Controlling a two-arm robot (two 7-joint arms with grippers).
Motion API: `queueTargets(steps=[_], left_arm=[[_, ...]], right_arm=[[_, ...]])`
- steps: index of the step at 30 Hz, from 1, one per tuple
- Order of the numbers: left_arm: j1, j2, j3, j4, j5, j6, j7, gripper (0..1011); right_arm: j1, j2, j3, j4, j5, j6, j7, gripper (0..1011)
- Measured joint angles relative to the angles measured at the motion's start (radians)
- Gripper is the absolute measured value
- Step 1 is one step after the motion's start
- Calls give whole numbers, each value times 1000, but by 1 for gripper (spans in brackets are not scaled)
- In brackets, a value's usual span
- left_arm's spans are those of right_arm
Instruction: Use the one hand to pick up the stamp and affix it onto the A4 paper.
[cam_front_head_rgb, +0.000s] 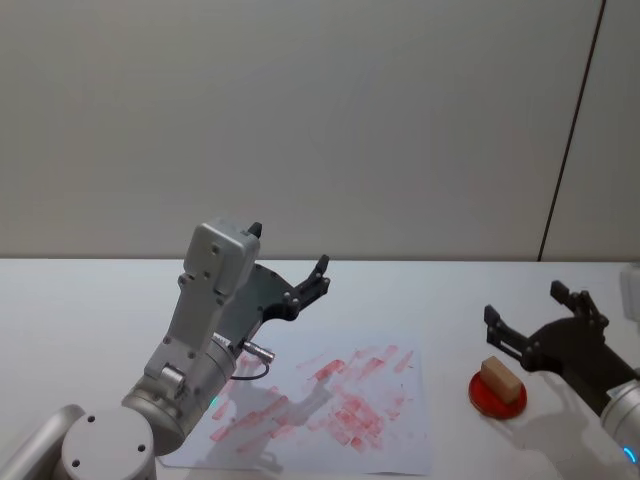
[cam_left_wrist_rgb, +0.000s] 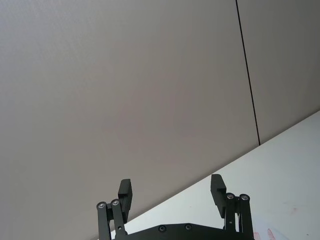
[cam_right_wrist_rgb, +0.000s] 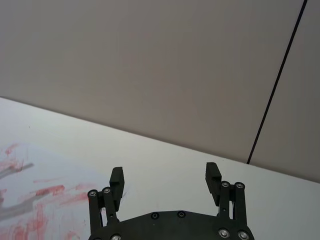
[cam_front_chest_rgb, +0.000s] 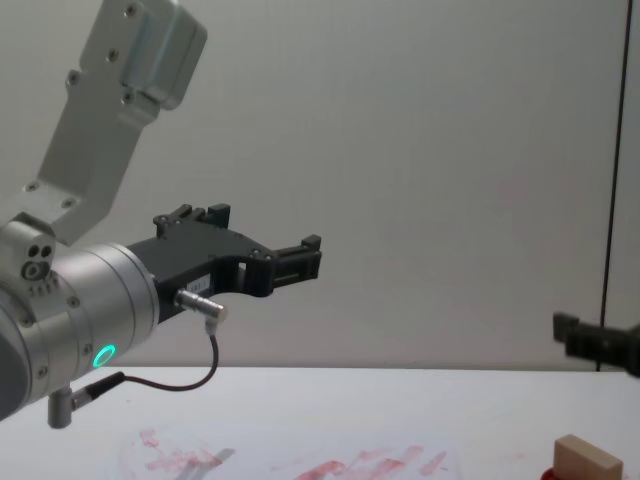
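The left arm hides the near left corner of the paper in the head view, and its shadow falls across the red smears there. The right arm runs off the lower right corner of that view. In the chest view the stamp is cut by the bottom edge, so its base cannot be made out, and the right edge cuts off part of the right gripper.

The stamp sits on the round red ink pad, to the right of the paper, with a strip of white table between the pad and the paper's right edge. The right gripper hovers just behind and to the right of the stamp, clear of it, its fingers spread wide with nothing between them. The left gripper is raised above the paper's far left part, pointing toward the wall, also spread wide and holding nothing.

Table runs behind the paper to the wall, and to the left of the left arm.
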Motion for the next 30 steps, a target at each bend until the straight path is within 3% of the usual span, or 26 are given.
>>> queueTargets(steps=[30], left_arm=[[0, 0, 0, 0, 0, 0, 0, 1003]], right_arm=[[16, -11, -21, 131, -85, 53, 60, 1001]])
